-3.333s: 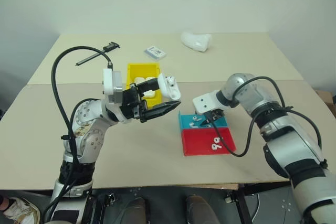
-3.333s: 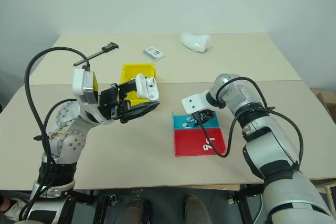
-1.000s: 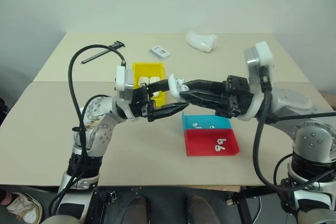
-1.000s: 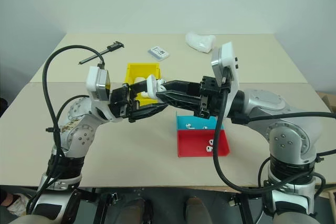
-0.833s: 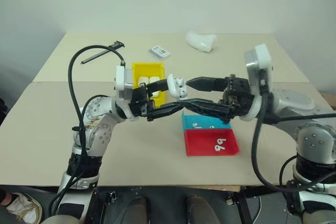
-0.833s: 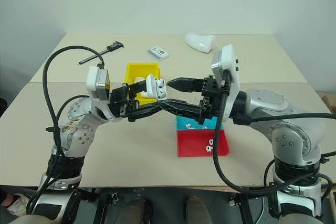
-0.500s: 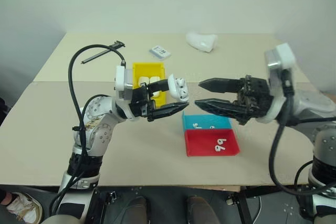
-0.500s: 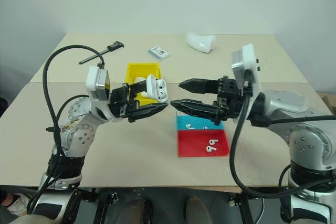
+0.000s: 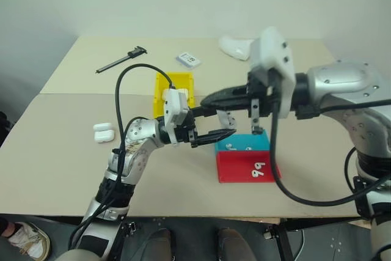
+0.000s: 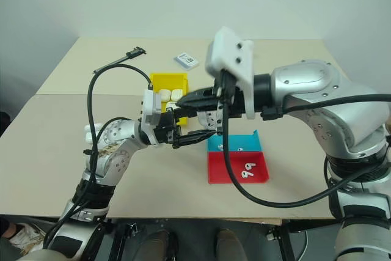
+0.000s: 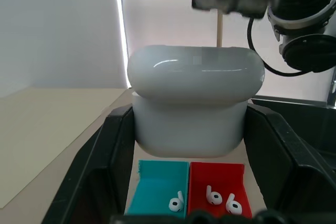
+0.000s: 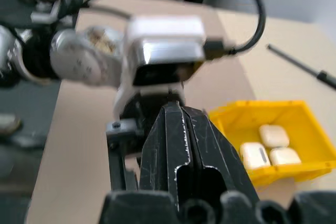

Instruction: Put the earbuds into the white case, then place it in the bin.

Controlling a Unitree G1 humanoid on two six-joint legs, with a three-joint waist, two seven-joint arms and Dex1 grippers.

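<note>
You're holding the small glossy white pebble-shaped earbud case (image 11: 195, 103) up off the table in your left gripper (image 11: 194, 145), black fingers pinching it from both sides with the lid standing open, while your right gripper (image 12: 181, 114) is sitting just above it with its fingers pressed together on nothing I can make out. Biggest worry: that closed right tip is crowding the case, and if you're nudging down or sideways there, you're risking levering the slick shell out of the left pinch and dropping it on the tan table (image 9: 55, 163). Glossy rounded plastic is probably sliding easily. Second thing: tiny white earbuds (image 11: 218, 199) are lying in the shallow red tray (image 9: 244, 166) and two more in the shallow blue tray (image 9: 241, 145), so I can't tell whether the held case actually has its buds in. The bright yellow open-top bin (image 10: 160, 84) is sitting just behind your left hand with other white cases in it, so if you're swinging over there fast you're likely clipping the near wall.
</note>
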